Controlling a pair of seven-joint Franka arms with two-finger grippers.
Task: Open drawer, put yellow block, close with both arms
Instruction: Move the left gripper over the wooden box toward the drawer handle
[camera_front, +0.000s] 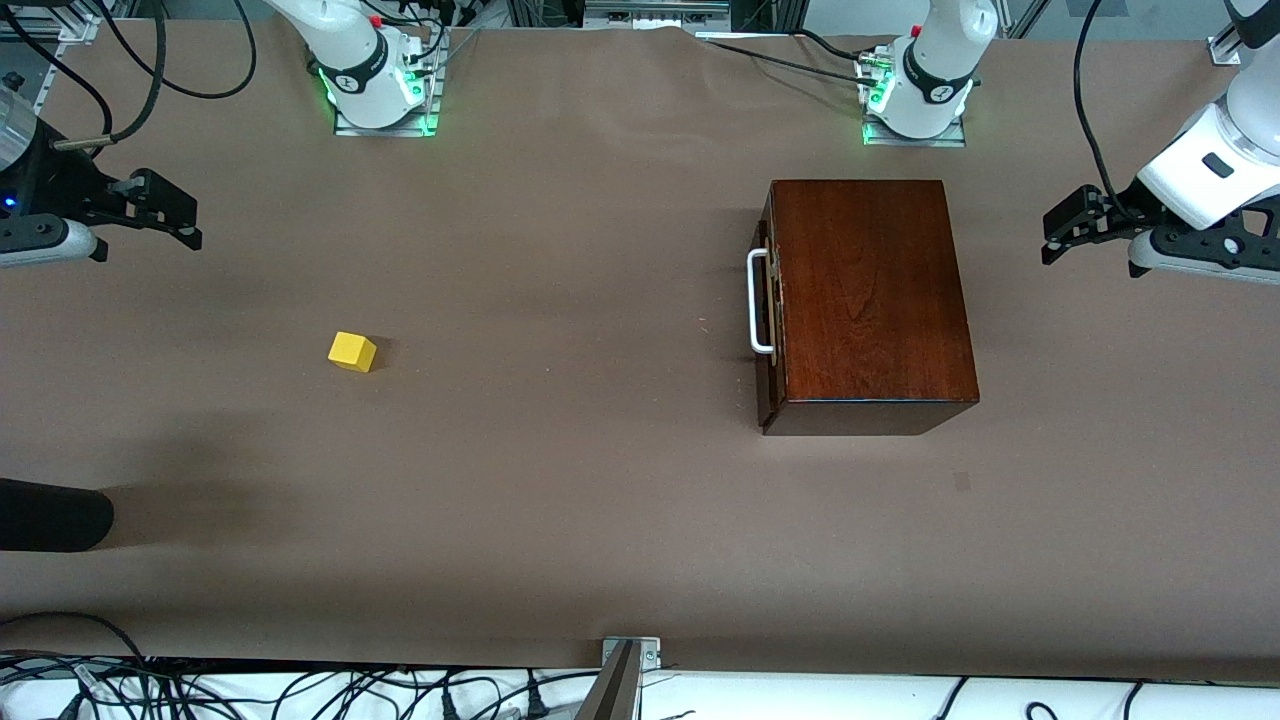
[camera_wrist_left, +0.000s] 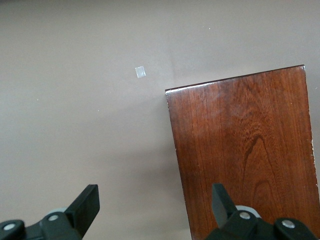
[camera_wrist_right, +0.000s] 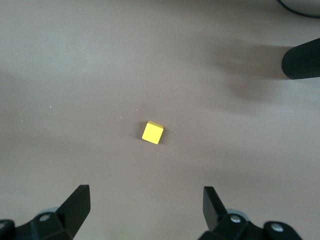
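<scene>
Glossy wooden box (camera_front: 872, 300), seemingly matt table (camera_front: 560, 480)

Closed drawer (camera_front: 768, 300), white handle, in dark box at frame's centre-right; small yellow block (camera_front: 352, 351) resting centre-left, well apart.

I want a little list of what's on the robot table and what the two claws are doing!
box: dark wooden box toward the left arm's end of the table
drawer: shut, white handle facing the block
yellow block: yellow block alone on the table, toward the right arm's end
left gripper: left gripper open, empty, up beside the box
right gripper: right gripper open, empty, up above the table
</scene>
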